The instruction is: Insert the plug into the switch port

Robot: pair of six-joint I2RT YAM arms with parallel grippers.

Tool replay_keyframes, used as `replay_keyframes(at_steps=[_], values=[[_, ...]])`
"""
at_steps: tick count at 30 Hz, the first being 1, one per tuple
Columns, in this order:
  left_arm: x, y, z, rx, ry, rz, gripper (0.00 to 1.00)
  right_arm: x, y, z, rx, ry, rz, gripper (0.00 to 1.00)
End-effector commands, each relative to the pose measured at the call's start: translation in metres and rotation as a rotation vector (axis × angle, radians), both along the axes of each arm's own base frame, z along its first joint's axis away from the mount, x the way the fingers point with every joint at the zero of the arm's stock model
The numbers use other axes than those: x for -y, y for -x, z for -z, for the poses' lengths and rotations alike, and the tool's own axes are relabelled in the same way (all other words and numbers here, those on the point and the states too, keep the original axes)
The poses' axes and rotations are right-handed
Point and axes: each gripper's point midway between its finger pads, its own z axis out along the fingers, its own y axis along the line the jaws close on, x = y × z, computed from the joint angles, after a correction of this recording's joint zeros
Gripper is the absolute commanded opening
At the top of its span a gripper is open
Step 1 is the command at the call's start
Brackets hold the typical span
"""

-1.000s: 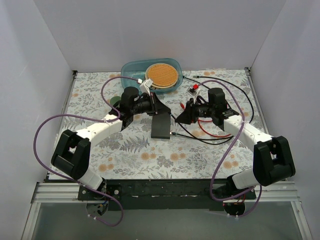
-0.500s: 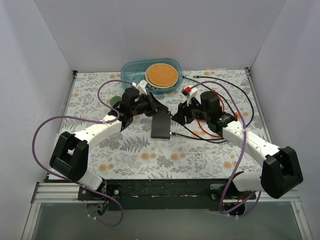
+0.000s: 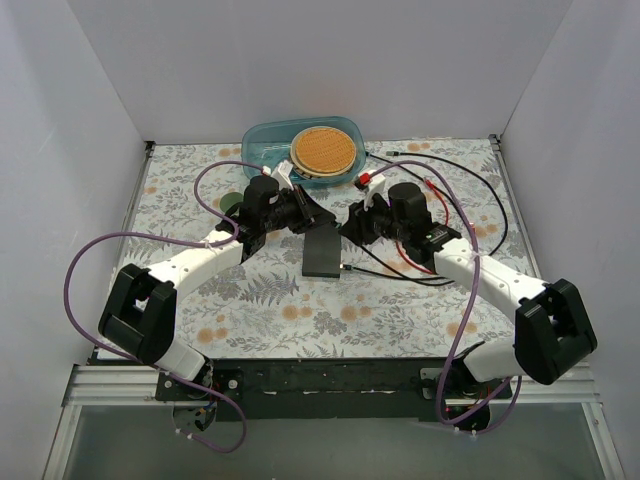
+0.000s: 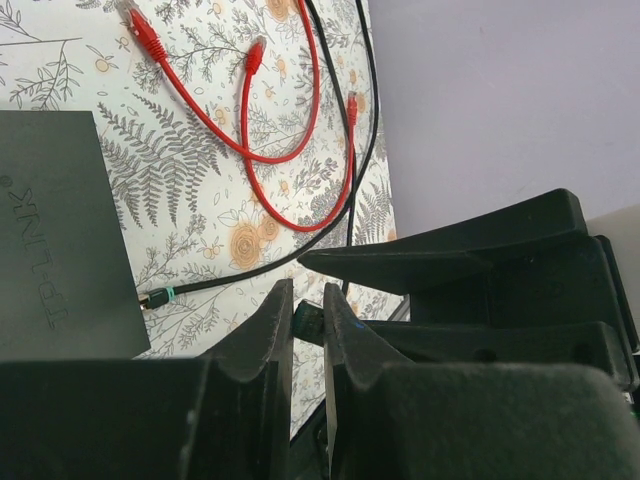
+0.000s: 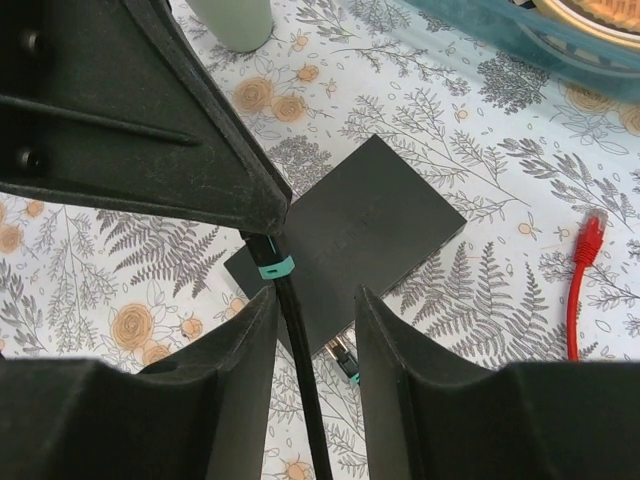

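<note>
The black switch (image 3: 323, 250) lies flat mid-table; it also shows in the left wrist view (image 4: 50, 240) and the right wrist view (image 5: 350, 230). My left gripper (image 3: 320, 217) is held high above its far end, shut on the end of a black cable (image 4: 308, 322). That cable, with a teal band (image 5: 275, 268), runs down between the fingers of my open right gripper (image 5: 315, 300), which sits close beside the left one (image 3: 350, 226). A second plug (image 5: 340, 357) lies on the table at the switch's near right corner (image 3: 345, 268).
A teal basin (image 3: 262, 140) holding a round woven disc stands at the back. Red cables (image 3: 420, 262) and black cables (image 3: 495, 215) lie to the right of the switch. A green cup (image 3: 230, 204) stands behind the left arm.
My right arm has swung left and toward the back, bringing its open gripper up beside the left gripper and around the cable. The left gripper has barely moved.
</note>
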Motion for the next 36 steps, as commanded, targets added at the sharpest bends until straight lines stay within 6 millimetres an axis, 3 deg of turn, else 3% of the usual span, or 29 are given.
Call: replay_keyframes(at_steps=[1, 5, 7, 9, 11, 13, 14, 17, 22, 31, 36], values=[[-0.001, 0.002, -0.030, 0.059, 0.037, -0.006, 0.00, -0.015, -0.015, -0.030, 0.084, -0.065, -0.006, 0.41], [0.000, 0.003, -0.030, 0.059, 0.040, 0.000, 0.00, -0.019, -0.017, -0.026, 0.075, -0.063, -0.010, 0.29], [0.000, 0.004, -0.028, 0.056, 0.036, 0.010, 0.00, -0.019, -0.019, -0.023, 0.071, -0.063, -0.002, 0.09], [0.002, 0.005, -0.027, 0.052, 0.033, 0.023, 0.01, -0.019, -0.020, -0.027, 0.086, -0.071, 0.007, 0.01], [0.002, 0.006, -0.022, 0.045, 0.024, 0.030, 0.19, -0.017, -0.021, -0.028, 0.093, -0.068, 0.017, 0.01], [-0.002, 0.005, -0.017, 0.035, -0.002, 0.012, 0.51, -0.012, -0.025, -0.027, 0.101, -0.056, 0.046, 0.01], [-0.005, 0.003, -0.016, 0.045, -0.023, 0.001, 0.74, -0.010, -0.026, -0.026, 0.104, -0.044, 0.057, 0.01], [-0.021, -0.004, -0.007, 0.039, -0.108, -0.082, 0.96, 0.004, -0.031, -0.014, 0.102, 0.009, 0.114, 0.01], [-0.043, -0.011, 0.003, 0.044, -0.186, -0.140, 0.98, 0.014, -0.026, 0.007, 0.062, 0.042, 0.108, 0.01], [-0.025, -0.011, -0.015, 0.156, -0.094, -0.045, 0.98, -0.006, 0.004, 0.014, 0.017, 0.012, -0.097, 0.01], [-0.009, -0.008, -0.013, 0.138, -0.049, 0.037, 0.88, -0.009, 0.010, 0.010, 0.011, -0.012, -0.120, 0.01]])
